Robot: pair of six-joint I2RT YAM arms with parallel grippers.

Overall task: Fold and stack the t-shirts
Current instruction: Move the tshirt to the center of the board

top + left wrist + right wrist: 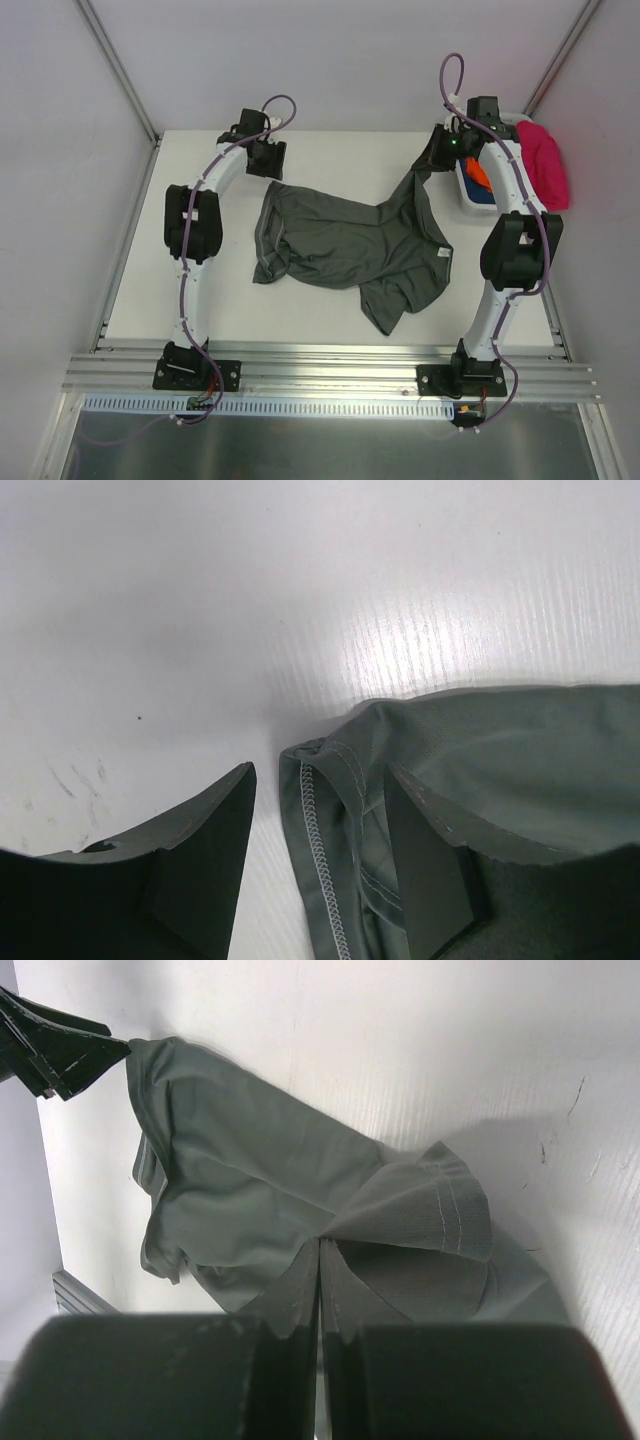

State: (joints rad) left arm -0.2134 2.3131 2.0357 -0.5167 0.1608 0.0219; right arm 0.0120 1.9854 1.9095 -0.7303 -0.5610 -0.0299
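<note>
1. Top external view: a large dark grey-green soft cloth t-shirt lies rumpled on the white ribbed worktop, one sleeve nearest the arm bases.
2. Left gripper: jaws apart, holding nothing, with the stitched hem corner between them.
3. Right gripper: jaws closed, pinching a puckered, lifted fold.
4. Far right, a magenta-pink cloth t-shirt drapes over a white plastic basket.

The white table stands within plain, pale walls, with slanting metal posts rising at 11 and 1 o'clock. An aluminium rail runs along its edge at 6 o'clock, above a dull metal sheet. The light is soft and even.
</note>
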